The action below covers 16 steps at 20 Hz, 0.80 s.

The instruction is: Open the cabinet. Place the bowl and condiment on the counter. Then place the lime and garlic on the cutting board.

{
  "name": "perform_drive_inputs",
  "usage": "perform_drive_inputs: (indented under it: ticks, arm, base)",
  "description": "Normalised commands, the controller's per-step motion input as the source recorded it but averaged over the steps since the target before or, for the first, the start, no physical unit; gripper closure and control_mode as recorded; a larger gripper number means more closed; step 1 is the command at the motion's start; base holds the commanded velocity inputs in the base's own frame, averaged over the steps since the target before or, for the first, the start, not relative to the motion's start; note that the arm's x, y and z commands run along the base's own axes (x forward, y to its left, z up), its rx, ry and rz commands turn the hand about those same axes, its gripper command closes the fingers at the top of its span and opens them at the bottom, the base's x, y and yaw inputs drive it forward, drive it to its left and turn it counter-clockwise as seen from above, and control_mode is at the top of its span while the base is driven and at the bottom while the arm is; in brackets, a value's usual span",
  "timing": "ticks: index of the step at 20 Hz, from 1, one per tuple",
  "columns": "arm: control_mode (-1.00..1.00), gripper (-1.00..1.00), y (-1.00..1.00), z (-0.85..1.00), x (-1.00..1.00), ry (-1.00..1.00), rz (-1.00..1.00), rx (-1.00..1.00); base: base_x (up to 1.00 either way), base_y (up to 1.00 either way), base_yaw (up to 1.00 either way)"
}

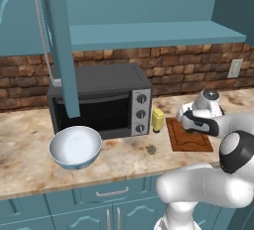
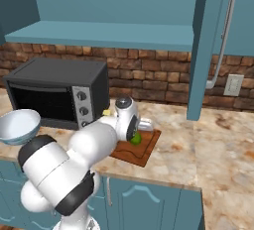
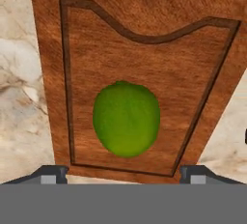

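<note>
One lime [image 3: 126, 119] lies straight ahead of my gripper [image 3: 124, 174], square between my two fingertips [image 3: 50, 174], which stand wide apart with nothing in them. It rests on the cutting board [image 3: 144, 49], inside the carved groove and toward the board's near end as my hand camera frames it. The lime is only slightly longer than wide, its long axis running roughly up and down in my hand view, about along the board's length; I cannot tell which end is the stem.

From the left base view my gripper [image 1: 191, 125] hangs low over the cutting board [image 1: 198, 144], which lies toward the front edge of the worktop, right of the toaster oven [image 1: 99, 100]. From the right base view the lime [image 2: 135, 137] shows as a green spot just under my hand.

My judgement: the lime is placed, and the garlic is what remains. A small dull lump [image 1: 151, 149] sits on the worktop left of the board, near the front edge, and may be the garlic, though it is too small to be sure. If so, my next reach goes leftward from here. The bowl [image 1: 75, 147] stands at the worktop's front left, and the yellow condiment [image 1: 158, 120] stands just beside the oven.
</note>
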Motion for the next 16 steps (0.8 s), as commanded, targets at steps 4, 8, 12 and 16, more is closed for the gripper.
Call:
perform_drive_inputs:
  ticks: [4,8,12,16]
  arm:
    - [-1.00,-1.00,0.03,0.70,-0.01,-0.03,0.00,0.01]
    - [-1.00,-1.00,0.27,0.69,-0.19,0.00,0.00,0.01]
    - [-1.00,-1.00,0.70,0.50,-0.94,0.00,0.00,0.05]
    - [-1.00,-1.00,0.71,0.36,-1.00,0.00,-0.02,0.06]
  base:
    - [0.00,0.00,0.00]
    - [0.00,0.00,0.00]
    - [0.00,0.00,0.00]
    - [0.00,0.00,0.00]
